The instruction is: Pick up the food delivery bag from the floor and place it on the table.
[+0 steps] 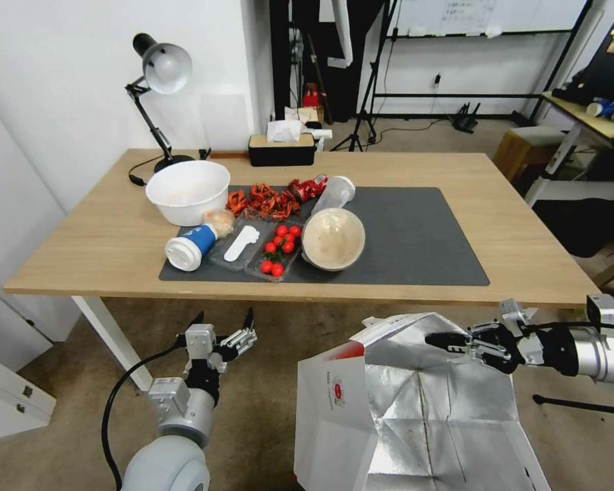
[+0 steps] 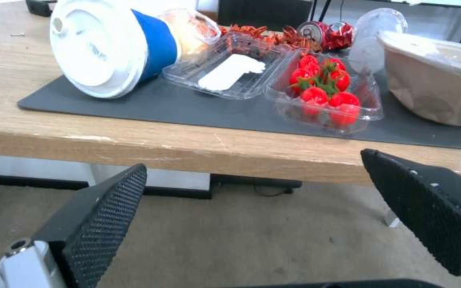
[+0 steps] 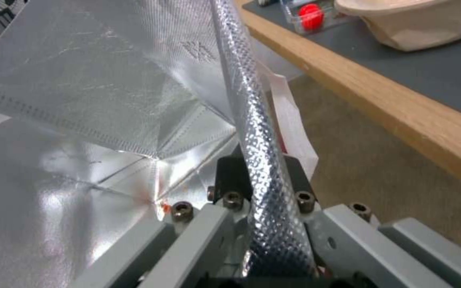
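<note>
Silver-lined food delivery bag, round red logo, rim pinched by right hand; left hand spread.

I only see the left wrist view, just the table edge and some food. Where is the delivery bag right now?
Observer: The food delivery bag stands open below the table's near edge, foil lining showing.
Operator: Is anything gripping it?
Observer: Yes, the right hand is shut on the bag's foil rim.
Operator: How close is my left hand to it?
Observer: The left hand is off to the bag's left, not touching it.
</note>
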